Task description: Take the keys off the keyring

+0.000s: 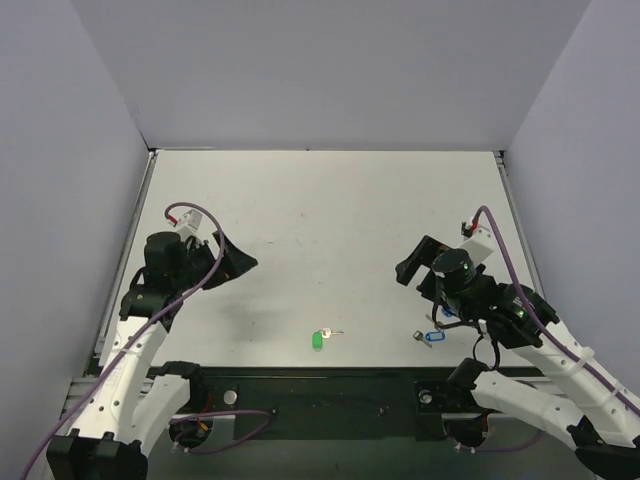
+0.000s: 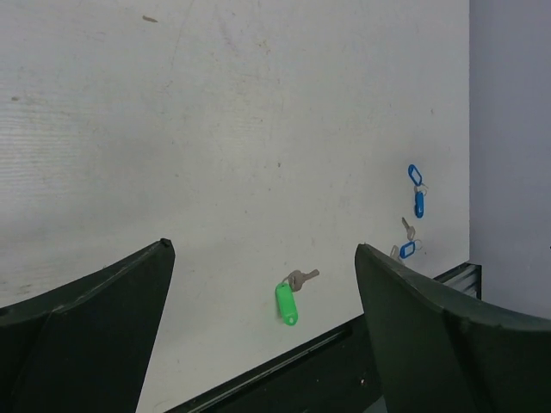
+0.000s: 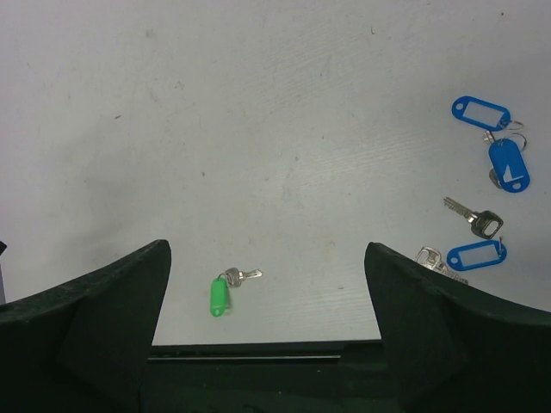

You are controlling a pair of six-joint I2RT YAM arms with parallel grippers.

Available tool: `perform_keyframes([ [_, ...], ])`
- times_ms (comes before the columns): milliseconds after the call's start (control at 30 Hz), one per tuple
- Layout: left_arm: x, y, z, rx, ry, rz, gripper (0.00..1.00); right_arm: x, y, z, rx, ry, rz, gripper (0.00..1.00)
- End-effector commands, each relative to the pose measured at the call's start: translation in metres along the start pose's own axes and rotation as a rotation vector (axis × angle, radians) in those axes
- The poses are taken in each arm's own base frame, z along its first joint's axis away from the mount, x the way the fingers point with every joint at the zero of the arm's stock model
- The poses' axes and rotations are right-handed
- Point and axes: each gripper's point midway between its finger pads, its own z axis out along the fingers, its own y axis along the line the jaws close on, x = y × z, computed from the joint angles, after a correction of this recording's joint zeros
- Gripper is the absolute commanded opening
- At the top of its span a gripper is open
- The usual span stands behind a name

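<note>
By the near table [image 1: 330, 200] edge, keys [image 1: 320, 338] on keyring [image 3: 228, 276], blue tags [image 3: 506, 165] well apart.

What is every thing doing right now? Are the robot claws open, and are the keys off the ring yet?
left gripper, open, holding nothing.
right gripper, open, holding nothing.
green tag, lying flat, joined to the keyring.
silver key, lying flat, on the keyring too.
keyring, lying flat, not yet emptied.
blue tags, lying flat, rings and a key touching them.
</note>
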Motion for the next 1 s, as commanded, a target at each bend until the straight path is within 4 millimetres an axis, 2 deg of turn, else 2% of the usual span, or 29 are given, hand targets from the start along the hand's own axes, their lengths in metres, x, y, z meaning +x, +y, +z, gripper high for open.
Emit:
perform_keyframes([
  [0,0.004,0.014,0.001,-0.091,0.040,-0.032,0.97,0.009,-0.006,0.003,0.037,0.020,-0.041,0.89],
  [100,0.002,0.023,0.009,-0.125,0.088,-0.043,0.97,0.015,-0.001,0.005,0.019,0.049,-0.054,0.89],
  [133,0.001,0.020,0.011,-0.107,0.105,-0.049,0.97,0.017,0.000,0.005,0.011,0.057,-0.055,0.89],
  [267,-0.012,0.016,0.016,-0.047,0.130,-0.154,0.97,0.021,0.000,0.002,-0.017,0.062,-0.071,0.89],
  [300,-0.024,0.015,0.017,0.012,0.106,-0.180,0.97,0.021,-0.001,0.000,-0.023,0.060,-0.071,0.89],
  [333,-0.024,0.016,0.019,0.030,0.106,-0.195,0.97,0.021,-0.003,-0.002,-0.027,0.059,-0.072,0.89],
  [367,-0.034,0.019,0.018,0.042,0.072,-0.210,0.97,0.020,-0.003,-0.004,-0.037,0.054,-0.073,0.89],
  [467,-0.039,0.034,0.018,0.032,0.036,-0.248,0.97,0.019,-0.008,-0.009,-0.040,0.052,-0.075,0.89],
  [500,-0.050,0.042,0.015,0.018,-0.012,-0.229,0.97,0.020,-0.010,-0.010,-0.037,0.052,-0.078,0.89],
  [567,-0.052,0.053,0.011,-0.027,-0.047,-0.232,0.97,0.021,-0.013,-0.010,-0.034,0.054,-0.081,0.89],
  [800,-0.017,0.056,0.003,-0.026,-0.004,-0.271,0.97,0.027,-0.018,-0.001,-0.013,0.052,-0.069,0.89],
  [967,0.010,0.045,-0.006,-0.003,-0.008,-0.292,0.97,0.035,-0.009,0.006,-0.039,0.067,-0.024,0.89],
])
